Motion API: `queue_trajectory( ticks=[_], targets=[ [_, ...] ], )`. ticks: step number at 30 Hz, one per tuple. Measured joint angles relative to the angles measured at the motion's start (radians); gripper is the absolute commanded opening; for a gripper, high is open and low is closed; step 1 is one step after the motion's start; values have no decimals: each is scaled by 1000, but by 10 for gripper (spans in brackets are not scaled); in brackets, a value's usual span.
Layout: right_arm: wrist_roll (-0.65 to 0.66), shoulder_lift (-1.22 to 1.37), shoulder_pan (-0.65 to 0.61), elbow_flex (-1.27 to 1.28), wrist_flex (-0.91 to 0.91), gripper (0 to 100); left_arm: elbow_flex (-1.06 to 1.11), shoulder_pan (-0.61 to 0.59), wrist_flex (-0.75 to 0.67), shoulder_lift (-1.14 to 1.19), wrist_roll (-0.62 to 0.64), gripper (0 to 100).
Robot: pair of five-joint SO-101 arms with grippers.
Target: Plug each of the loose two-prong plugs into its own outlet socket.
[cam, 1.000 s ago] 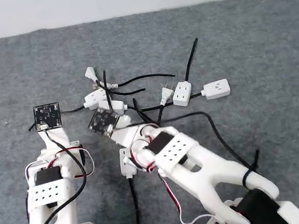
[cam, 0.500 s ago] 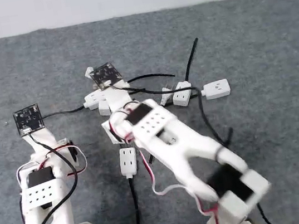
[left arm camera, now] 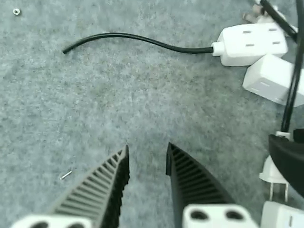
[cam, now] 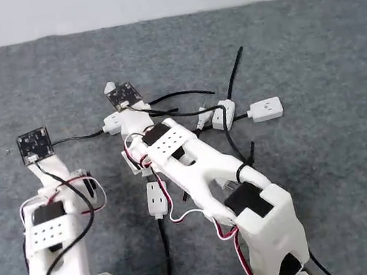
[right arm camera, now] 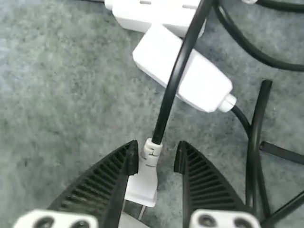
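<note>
Two dark ribbed fingers of the right gripper [right arm camera: 156, 145] stand narrowly parted around a white two-prong plug [right arm camera: 144, 180]. One finger lies at the plug's side and the other shows a slim gap, so we read the jaws as not closed on it. The plug lies flat on the grey carpet [right arm camera: 57, 80], prongs toward the wrist. A small raised mark on its neck is too small for us to read. Its black cord [right arm camera: 178, 80] runs away over a white socket block [right arm camera: 204, 88], and just past that block lies a white outlet strip [right arm camera: 152, 12] with slots showing.

The left gripper [left arm camera: 147, 148] hangs over bare carpet, its fingers likewise a narrow gap apart, holding nothing. Beyond it we see the same outlet strip touching the socket block, and a thin black lead [left arm camera: 137, 38] runs from the strip's end to a loose tip. A tiny screw [left arm camera: 16, 11] and a metal sliver [left arm camera: 66, 175] lie apart on the carpet.

From above, one white outlet socket [cam: 226, 119] and a second socket [cam: 265, 108] lie well apart from the right gripper among black cords. A third outlet [cam: 156, 198] lies between the arms. Print on the wrist camera board [cam: 34, 143] is too fine for us to read.
</note>
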Motion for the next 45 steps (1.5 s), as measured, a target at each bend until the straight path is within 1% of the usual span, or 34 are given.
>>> queue_trajectory(
  ticks=[3, 6, 9, 17, 22, 24, 26, 27, 29, 31, 33, 36, 39, 41, 45],
  targets=[
    [0, 28, 0, -18, 0, 67, -64, -5, 14, 100, 0, 118],
    [0, 46, 0, -58, 31, 13, -138, -6, 68, 192, 0, 118],
    [0, 71, 0, -100, 66, 9, -172, -6, 104, 227, 2, 118],
    [0, 74, 0, -141, 181, 9, -183, -6, 109, 238, 2, 110],
    [0, -83, 0, -126, 288, 9, -222, -6, 100, 339, 2, 8],
    [0, -183, 0, -80, 301, 8, -295, -6, 117, 431, 2, 11],
    [0, -293, 0, -8, 301, 8, -384, -6, 169, 546, -17, 11],
    [11, -350, 0, 28, 301, 8, -433, -6, 204, 601, -44, 11],
    [40, -479, 0, 103, 301, 8, -517, 5, 292, 694, -140, 11],
    [68, -611, -6, 175, 301, 8, -563, 25, 374, 732, -258, 11],
    [91, -733, -25, 264, 284, 8, -571, 40, 425, 738, -376, 11],
    [126, -878, -78, 419, 204, 8, -568, 78, 431, 733, -488, 11],
    [149, -933, -107, 526, 133, 8, -503, 120, 431, 669, -615, 11],
    [152, -934, -109, 540, 118, 8, -430, 140, 425, 597, -687, 11],
    [155, -931, -109, 540, 106, 8, -267, 192, 388, 422, -764, 11]
  ],
)
